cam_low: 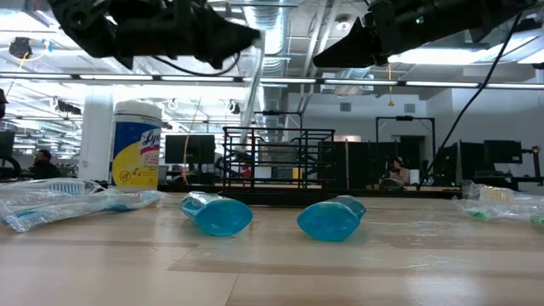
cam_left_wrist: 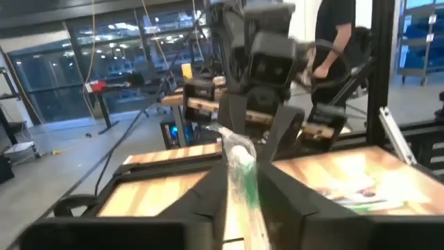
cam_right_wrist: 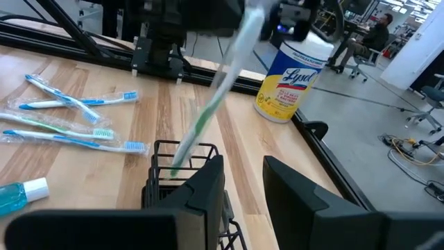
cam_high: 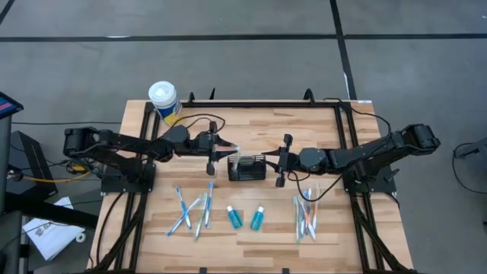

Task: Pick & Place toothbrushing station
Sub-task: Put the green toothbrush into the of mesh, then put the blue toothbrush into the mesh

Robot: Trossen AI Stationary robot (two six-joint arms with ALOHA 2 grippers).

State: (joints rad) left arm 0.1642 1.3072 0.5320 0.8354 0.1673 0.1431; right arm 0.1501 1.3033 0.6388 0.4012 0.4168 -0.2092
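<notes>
Here, both grippers meet over the black wire-mesh basket [cam_high: 247, 167] at mid-table.

The left gripper [cam_high: 225, 152] hangs just beside the basket's left edge with a wrapped green-and-white toothbrush [cam_right_wrist: 211, 104] between its fingers, the brush slanting down so its lower end sits inside the basket (whether the fingers press on it or have slackened, I cannot tell). The right gripper [cam_high: 278, 162] hovers at the basket's right side, its jaws narrowly parted and holding nothing. Blue toothbrushes [cam_high: 194, 209] lie on the wood near the front left, two teal tubes [cam_high: 245, 218] in the middle, and orange and white toothbrushes [cam_high: 306, 215] front right. A white-lidded canister [cam_high: 163, 100] stands at the back left corner.
</notes>
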